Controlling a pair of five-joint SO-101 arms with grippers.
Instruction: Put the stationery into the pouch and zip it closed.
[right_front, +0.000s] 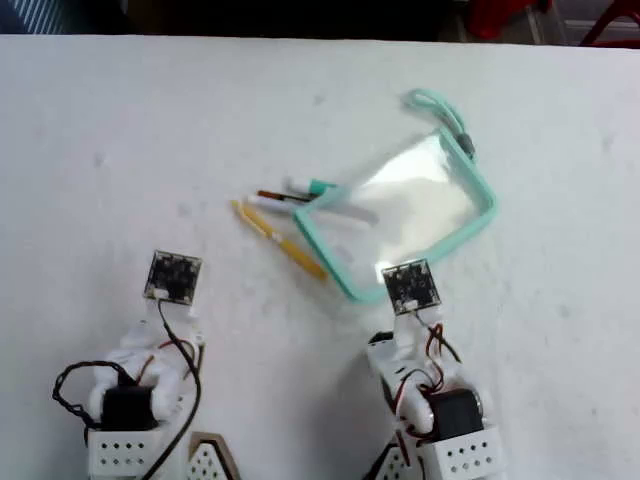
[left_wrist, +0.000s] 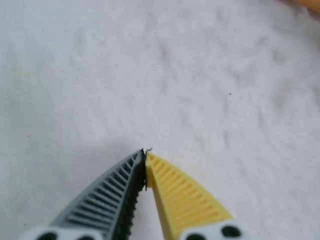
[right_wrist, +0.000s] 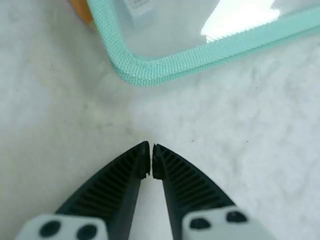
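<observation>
One yellow pen (right_front: 280, 240) and one dark pen (right_front: 278, 196) lie on the table (right_front: 120, 120) just beside your teal-edged pouch (right_front: 335, 262). Your right gripper (right_wrist: 151, 159) sits near the pouch's edge, jaws pressed together, empty. Your left gripper (left_wrist: 145, 160), well apart, is likewise closed on nothing.

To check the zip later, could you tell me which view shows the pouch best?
The high view: nearly the whole pouch lies in it, teal edge, clear face and strap. The right wrist view catches one corner of it ahead of the right gripper. The left wrist view faces the table.
</observation>
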